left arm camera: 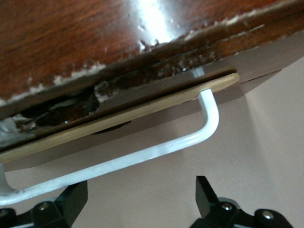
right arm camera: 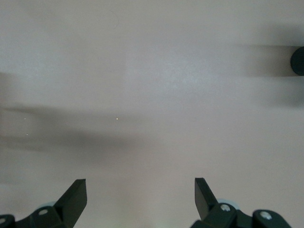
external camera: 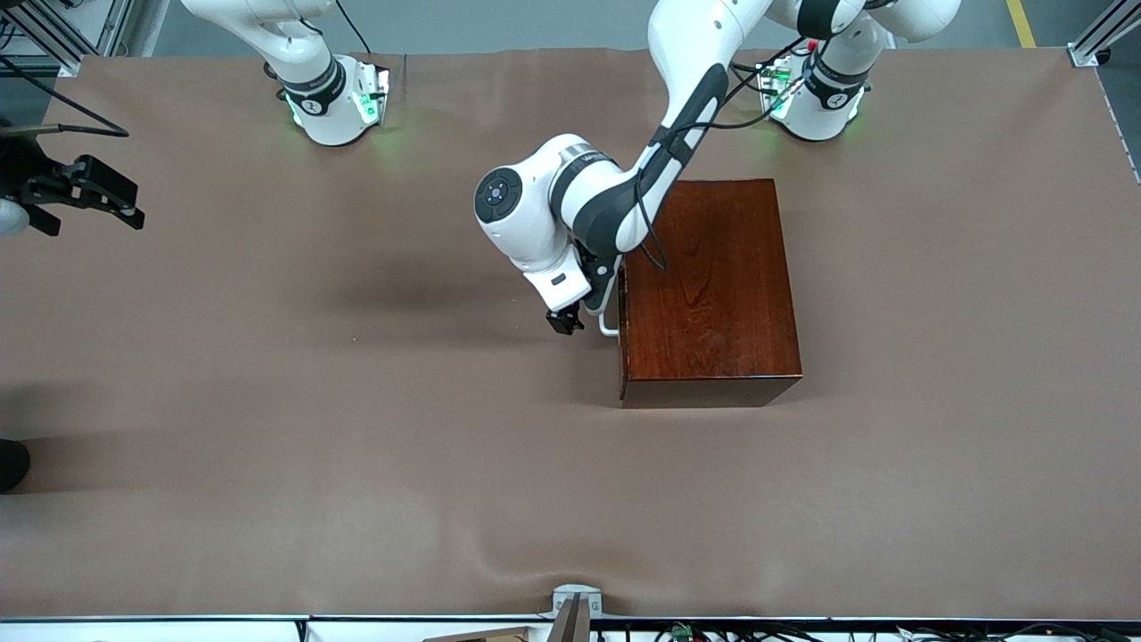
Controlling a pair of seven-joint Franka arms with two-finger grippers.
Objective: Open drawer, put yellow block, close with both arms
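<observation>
In the front view the box (external camera: 709,290) sits right of centre on the brown table (external camera: 357,446), its drawer (external camera: 622,303) shut, or nearly so. The left arm comes down from the upper right, and its gripper (external camera: 565,322) hangs just beside the white handle (external camera: 609,326) at the box's face toward the right arm's end.

The left wrist view adds what the front view hides: the fingers (left arm camera: 205,194) spread wide and empty, the handle (left arm camera: 142,154) running across just ahead of them, untouched, and a pale drawer edge (left arm camera: 123,118) under the dark front.

The right gripper (external camera: 89,192) waits at the frame's left edge; its wrist view shows fingers (right arm camera: 76,194) wide apart over bare table, holding nothing. No view shows a yellow block.
</observation>
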